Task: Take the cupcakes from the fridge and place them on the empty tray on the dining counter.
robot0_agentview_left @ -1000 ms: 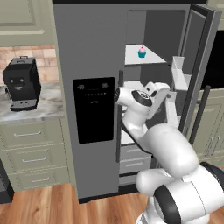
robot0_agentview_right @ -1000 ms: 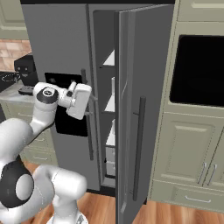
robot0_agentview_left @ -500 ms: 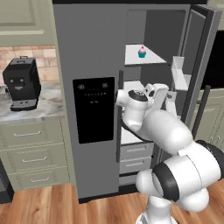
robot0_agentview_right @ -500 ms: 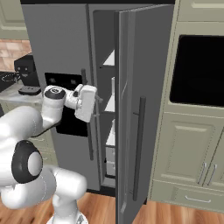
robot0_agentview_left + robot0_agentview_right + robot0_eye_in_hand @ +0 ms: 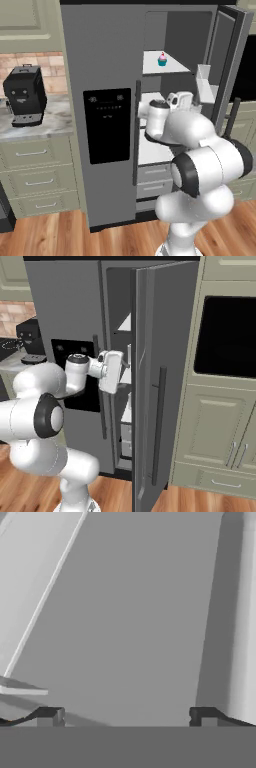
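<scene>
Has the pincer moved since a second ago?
Yes. The pincer has swung toward the tall grey fridge's open compartment, closer to its open door.

The white arm rises from the lower right of the left base view, its bulky dark-jointed elbow right of centre, and folds back so the forearm reaches up and away toward mid-frame. In the right base view it climbs from the lower left, the forearm running level to the right, ending in the hand (image 5: 124, 367) at centre. In the hand view, the two dark fingertips (image 5: 49, 716) stand far apart at the bottom edge, nothing between them.
</scene>
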Robot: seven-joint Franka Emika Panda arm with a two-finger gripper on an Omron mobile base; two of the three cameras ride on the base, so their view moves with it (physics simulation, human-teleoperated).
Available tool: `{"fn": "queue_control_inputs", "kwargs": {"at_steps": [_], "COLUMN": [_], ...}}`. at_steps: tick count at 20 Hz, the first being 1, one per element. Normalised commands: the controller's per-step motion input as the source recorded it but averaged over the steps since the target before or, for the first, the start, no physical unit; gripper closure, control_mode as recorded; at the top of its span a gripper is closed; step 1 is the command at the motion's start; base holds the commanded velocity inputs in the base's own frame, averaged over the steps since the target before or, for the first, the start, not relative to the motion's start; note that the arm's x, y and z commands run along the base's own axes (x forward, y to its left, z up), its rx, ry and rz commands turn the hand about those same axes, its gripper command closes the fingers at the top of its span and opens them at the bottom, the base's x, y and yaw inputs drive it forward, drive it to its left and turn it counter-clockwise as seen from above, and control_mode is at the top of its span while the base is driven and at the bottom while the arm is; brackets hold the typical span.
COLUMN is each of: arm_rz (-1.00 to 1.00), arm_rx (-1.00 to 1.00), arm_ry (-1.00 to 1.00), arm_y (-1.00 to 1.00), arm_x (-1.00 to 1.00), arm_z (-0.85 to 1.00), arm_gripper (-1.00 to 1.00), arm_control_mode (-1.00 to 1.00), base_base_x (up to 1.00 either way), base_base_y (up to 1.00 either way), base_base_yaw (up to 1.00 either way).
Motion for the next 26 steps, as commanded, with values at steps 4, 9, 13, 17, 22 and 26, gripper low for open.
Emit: {"fn": "queue_control_inputs", "kwargs": {"at_steps": [4, 9, 13, 17, 22, 26], "arm_rz": [0.0, 0.0, -0.04, -0.1, -0.1, -0.07], "arm_rx": [-0.08, -0.07, -0.02, 0.0, 0.0, 0.01], "arm_ry": [0.22, 0.14, 0.1, 0.03, 0.02, -0.01], "arm_y": [-0.28, -0.66, -0.98, -1.0, -1.0, -0.94], "arm_x": [0.54, 0.14, 0.0, -0.06, -0.08, -0.17], "arm_z": [-0.02, -0.07, -0.1, -0.11, -0.09, -0.03], "arm_gripper": [-1.0, -1.0, -1.0, -1.0, -1.0, -1.0], "arm_control_mode": [-1.0, -1.0, -1.0, -1.0, -1.0, -1.0], "base_base_x": [0.0, 0.0, 0.0, 0.0, 0.0, 0.0], "base_base_y": [0.0, 0.0, 0.0, 0.0, 0.0, 0.0], "base_base_yaw": [0.0, 0.0, 0.0, 0.0, 0.0, 0.0]}}
